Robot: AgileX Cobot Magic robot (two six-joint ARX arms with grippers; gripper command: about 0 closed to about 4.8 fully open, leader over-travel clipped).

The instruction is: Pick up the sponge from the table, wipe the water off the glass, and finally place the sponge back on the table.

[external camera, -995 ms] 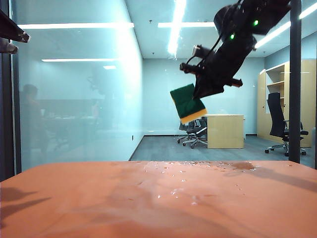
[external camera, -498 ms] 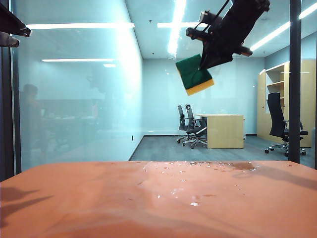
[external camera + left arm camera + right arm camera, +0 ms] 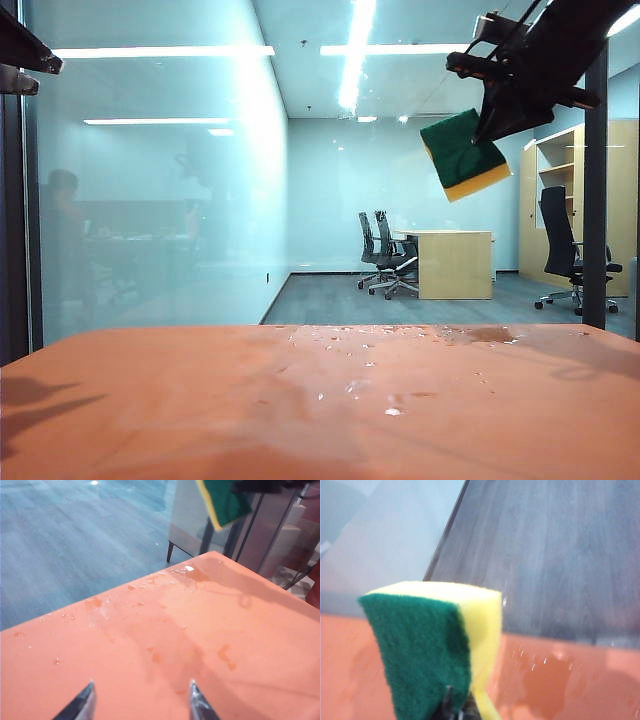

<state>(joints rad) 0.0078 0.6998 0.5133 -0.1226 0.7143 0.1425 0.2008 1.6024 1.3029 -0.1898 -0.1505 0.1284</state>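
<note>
Pickup done: sponge [image 3: 463, 155] pinched in closed right end effector [image 3: 492, 128], high in open air at upper right, being carried. Left end effector [image 3: 141, 700] spread wide, empty, high over bench [image 3: 200, 410]. Droplets [image 3: 392, 411] remaining on bench; return of sponge outstanding

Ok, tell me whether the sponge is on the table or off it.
Off it. The right gripper, shut on the sponge, holds it high in open air, well above the table.
</note>
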